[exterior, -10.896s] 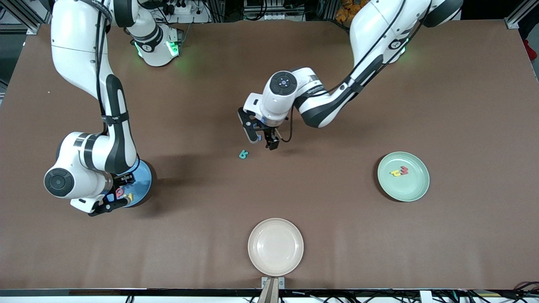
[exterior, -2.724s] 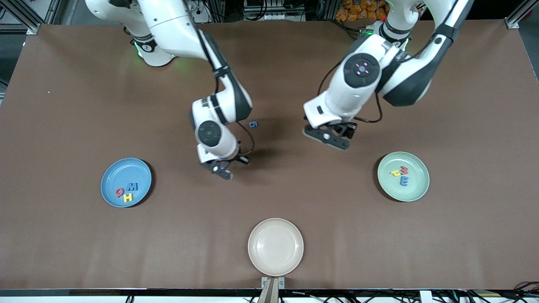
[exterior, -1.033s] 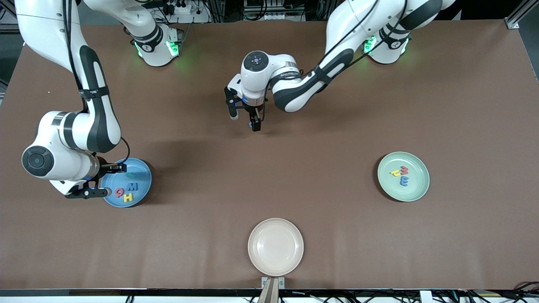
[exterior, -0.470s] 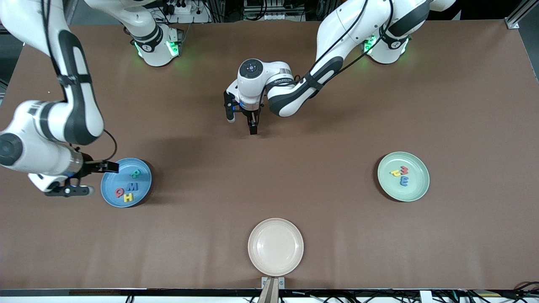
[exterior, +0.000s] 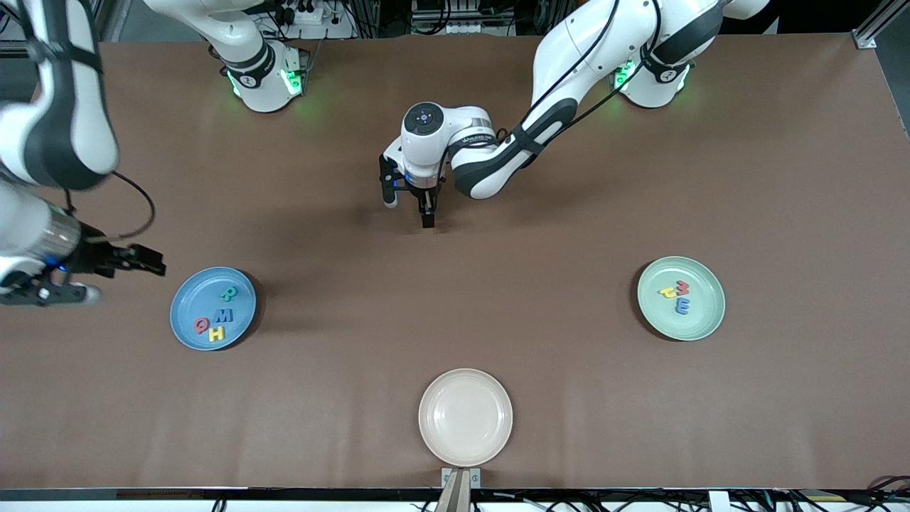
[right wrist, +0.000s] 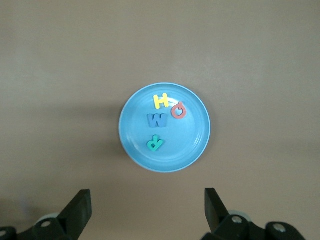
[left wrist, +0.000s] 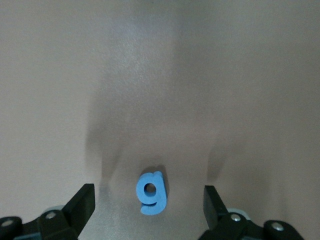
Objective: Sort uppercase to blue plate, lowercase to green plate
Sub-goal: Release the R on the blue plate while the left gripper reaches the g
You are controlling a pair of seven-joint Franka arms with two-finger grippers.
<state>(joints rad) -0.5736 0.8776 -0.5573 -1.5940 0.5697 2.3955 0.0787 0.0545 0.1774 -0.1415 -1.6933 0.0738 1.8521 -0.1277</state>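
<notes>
Your left pincer (left wrist: 149,212) hangs low over the brown counter (exterior: 540,213), jaws spread, with the small blue foam lowercase g (left wrist: 151,192) lying flat between its fingertips, stem pointing along the pincer's reach. Your right pincer (exterior: 89,274), released, hovers beside the round light-blue plate (exterior: 186,302).

Uppercase (exterior: 217,316) in blue plate (exterior: 186,299); lowercase (exterior: 677,296) in green plate (exterior: 704,323).

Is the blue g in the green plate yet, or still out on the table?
Out. The blue g lies flat on the bare table, between the open fingers of the left gripper; the green plate holds three other letters.
</notes>
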